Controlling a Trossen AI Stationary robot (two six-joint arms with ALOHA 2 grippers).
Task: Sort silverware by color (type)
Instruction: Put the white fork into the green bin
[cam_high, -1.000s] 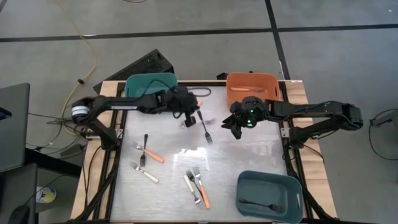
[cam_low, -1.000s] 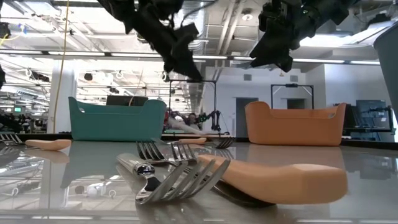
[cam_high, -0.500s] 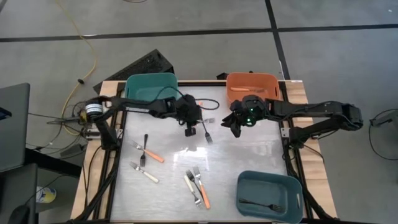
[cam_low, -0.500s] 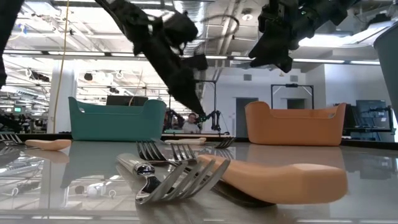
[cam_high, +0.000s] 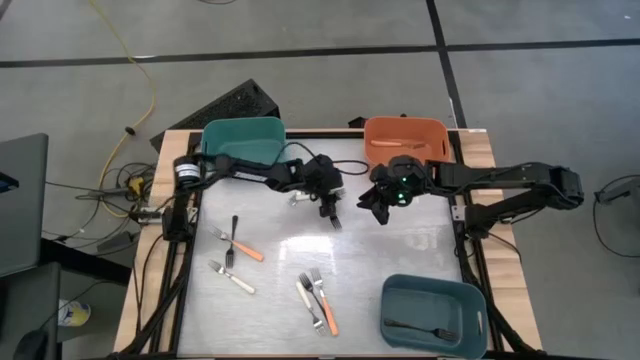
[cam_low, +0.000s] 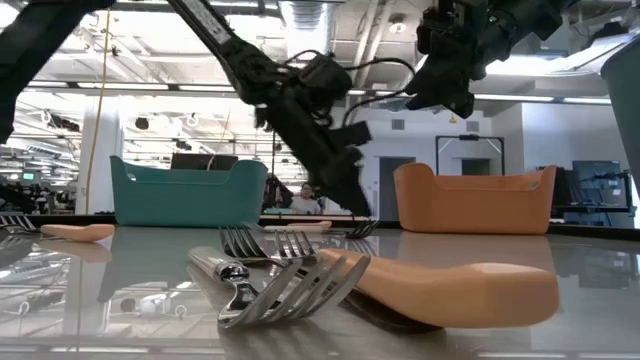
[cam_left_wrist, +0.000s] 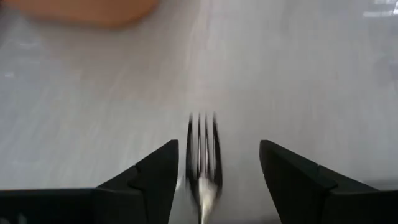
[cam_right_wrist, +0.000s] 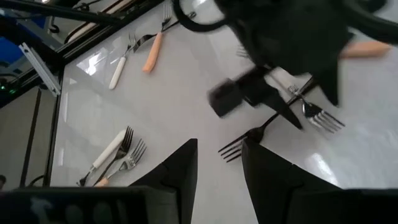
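I'm reading the sort as barely underway: taking the table (cam_high: 400, 250) as my landmark, the slate bin (cam_high: 433, 315) at its near right corner is holding one black fork (cam_high: 415, 328), the orange bin (cam_high: 405, 135) at its far edge is showing one orange handle, and six forks are lying loose on its near left. I'm reaching the left gripper (cam_high: 327, 208) down over a black fork (cam_left_wrist: 203, 158) at the table's far middle, fingers spread wide either side of it, while the right gripper (cam_high: 380, 205), slightly parted and empty, is hovering just beside.
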